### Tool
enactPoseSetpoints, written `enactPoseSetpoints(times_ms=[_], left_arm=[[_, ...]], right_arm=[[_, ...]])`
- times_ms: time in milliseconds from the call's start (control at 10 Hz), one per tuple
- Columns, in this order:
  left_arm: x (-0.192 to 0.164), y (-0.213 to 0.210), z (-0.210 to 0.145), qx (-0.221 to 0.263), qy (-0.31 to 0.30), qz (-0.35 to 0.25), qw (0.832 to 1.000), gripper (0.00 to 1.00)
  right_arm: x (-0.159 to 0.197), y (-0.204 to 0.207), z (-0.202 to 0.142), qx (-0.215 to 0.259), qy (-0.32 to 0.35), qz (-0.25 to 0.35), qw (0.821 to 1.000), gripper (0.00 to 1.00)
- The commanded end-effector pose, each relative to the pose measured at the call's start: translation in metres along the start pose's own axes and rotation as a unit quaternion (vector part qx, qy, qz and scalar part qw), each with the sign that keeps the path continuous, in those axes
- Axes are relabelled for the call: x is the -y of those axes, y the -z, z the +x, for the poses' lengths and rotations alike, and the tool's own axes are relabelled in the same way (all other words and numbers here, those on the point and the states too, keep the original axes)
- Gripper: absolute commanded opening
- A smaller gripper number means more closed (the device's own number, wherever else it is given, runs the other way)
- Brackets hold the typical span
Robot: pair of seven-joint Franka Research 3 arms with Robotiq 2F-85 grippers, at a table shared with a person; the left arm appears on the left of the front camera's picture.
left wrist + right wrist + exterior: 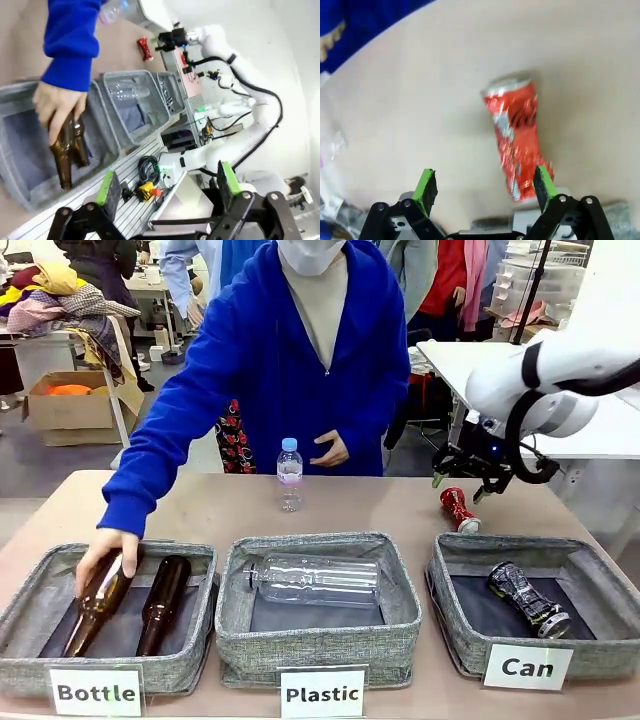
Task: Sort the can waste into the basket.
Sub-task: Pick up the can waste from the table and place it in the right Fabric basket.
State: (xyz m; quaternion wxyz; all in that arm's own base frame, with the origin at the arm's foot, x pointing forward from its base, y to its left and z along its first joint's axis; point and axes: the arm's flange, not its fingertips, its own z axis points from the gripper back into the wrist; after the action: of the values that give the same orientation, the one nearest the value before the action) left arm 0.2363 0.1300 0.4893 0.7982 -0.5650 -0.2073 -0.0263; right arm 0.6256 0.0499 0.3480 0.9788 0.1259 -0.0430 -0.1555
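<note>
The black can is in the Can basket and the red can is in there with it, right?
Not quite. The black can is in the Can basket, but the red can is not in there with it. It lies on the table just behind the basket. The front view shows this, with the open right gripper just above the red can.

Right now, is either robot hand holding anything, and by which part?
Nothing. The right hand hovers open over the red can lying on the table; the left hand is open and empty.
</note>
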Motion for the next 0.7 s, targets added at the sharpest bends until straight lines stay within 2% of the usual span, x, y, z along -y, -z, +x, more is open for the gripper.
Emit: enactPoseSetpoints(times_ms=[0, 100, 200, 600], left_arm=[[0.007, -0.025, -0.067, 0.011, 0.01, -0.033, 0.999, 1.0], [0.003, -0.034, -0.08, -0.001, 0.006, -0.042, 0.999, 1.0], [-0.003, -0.04, -0.081, 0.01, -0.009, -0.046, 0.999, 1.0], [-0.01, -0.037, -0.072, 0.015, -0.026, -0.048, 0.998, 1.0]], right_arm=[[-0.007, 0.022, 0.019, 0.057, 0.013, -0.06, 0.997, 1.0], [-0.006, 0.033, 0.024, 0.064, 0.0, -0.083, 0.995, 1.0], [-0.004, 0.041, 0.027, 0.053, -0.002, -0.1, 0.994, 1.0], [0.0, 0.046, 0.026, 0.029, -0.007, -0.1, 0.995, 1.0]])
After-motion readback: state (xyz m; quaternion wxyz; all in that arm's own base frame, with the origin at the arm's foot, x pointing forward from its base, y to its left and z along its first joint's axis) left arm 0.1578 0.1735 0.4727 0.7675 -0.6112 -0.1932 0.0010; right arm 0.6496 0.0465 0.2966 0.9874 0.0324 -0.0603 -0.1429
